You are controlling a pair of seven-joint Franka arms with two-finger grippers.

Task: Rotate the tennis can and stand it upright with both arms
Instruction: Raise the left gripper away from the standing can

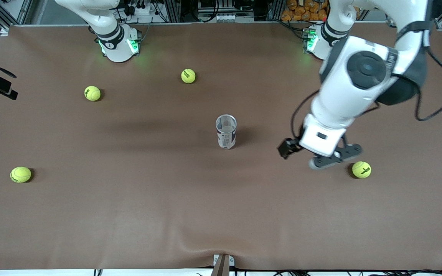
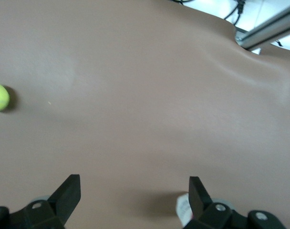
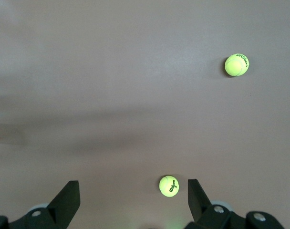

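Observation:
The tennis can [image 1: 226, 131], a clear tube with a white and dark blue label, stands upright with its open mouth up in the middle of the brown table. My left gripper [image 1: 336, 158] hangs over the table toward the left arm's end, apart from the can and high above the tennis balls [image 1: 361, 169]. In the left wrist view it [image 2: 135, 191] is open and empty, with a white printed bit of the can [image 2: 182, 210] beside one finger. My right gripper [image 3: 134, 193] is open and empty, high over the table. The right arm [image 1: 109, 27] shows only near its base and at its gripper.
Loose yellow-green tennis balls lie on the table: two near the right arm's base [image 1: 188, 76] [image 1: 92, 93] and one at the right arm's end nearer the camera [image 1: 20, 174]. The right wrist view shows two balls [image 3: 236, 65] [image 3: 169, 186].

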